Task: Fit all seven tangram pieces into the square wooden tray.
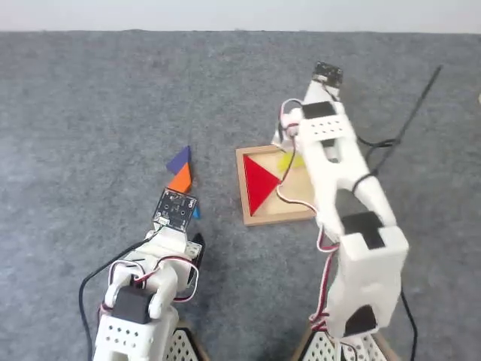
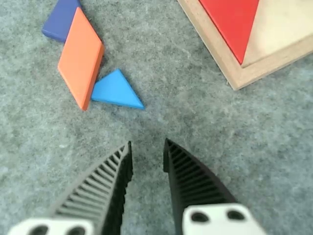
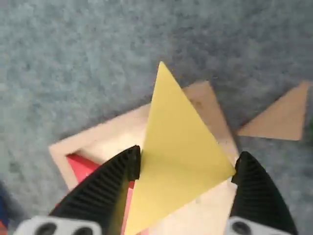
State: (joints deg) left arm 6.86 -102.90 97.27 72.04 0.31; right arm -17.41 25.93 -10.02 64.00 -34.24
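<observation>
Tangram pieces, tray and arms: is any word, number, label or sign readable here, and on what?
None can be read.
The wooden tray, red triangle, yellow triangle, orange piece and blue triangle bear no print.
Any marks on the circuit board atop the left wrist are too small to read.

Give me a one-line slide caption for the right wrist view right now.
Right gripper holds the yellow triangle above the wooden tray, where a red triangle already lies.
</observation>
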